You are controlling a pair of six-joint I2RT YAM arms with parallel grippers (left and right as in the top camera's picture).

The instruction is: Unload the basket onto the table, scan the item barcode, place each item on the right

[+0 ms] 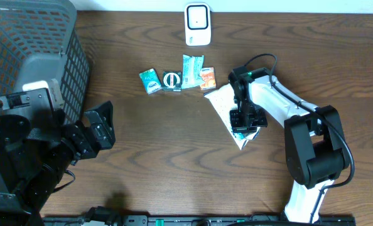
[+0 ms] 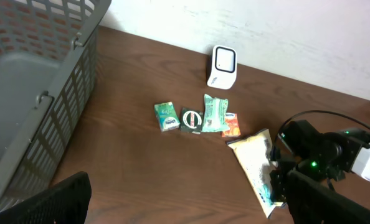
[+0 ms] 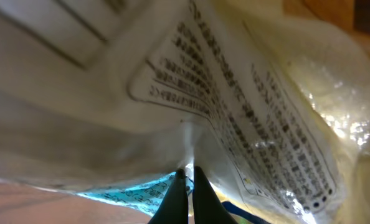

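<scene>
White packet (image 1: 221, 100) lying at five o'clock from the scanner (image 1: 198, 24).
The right gripper (image 1: 244, 122) is clenching only a fold of its film, so lifting is risking slippage or creasing before the scan; the left gripper (image 1: 100, 127) is hanging released.

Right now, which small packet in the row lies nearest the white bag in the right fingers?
The orange packet, at the row's right end, next to the white bag; the green packet, black packet and teal packet lie further left.
</scene>
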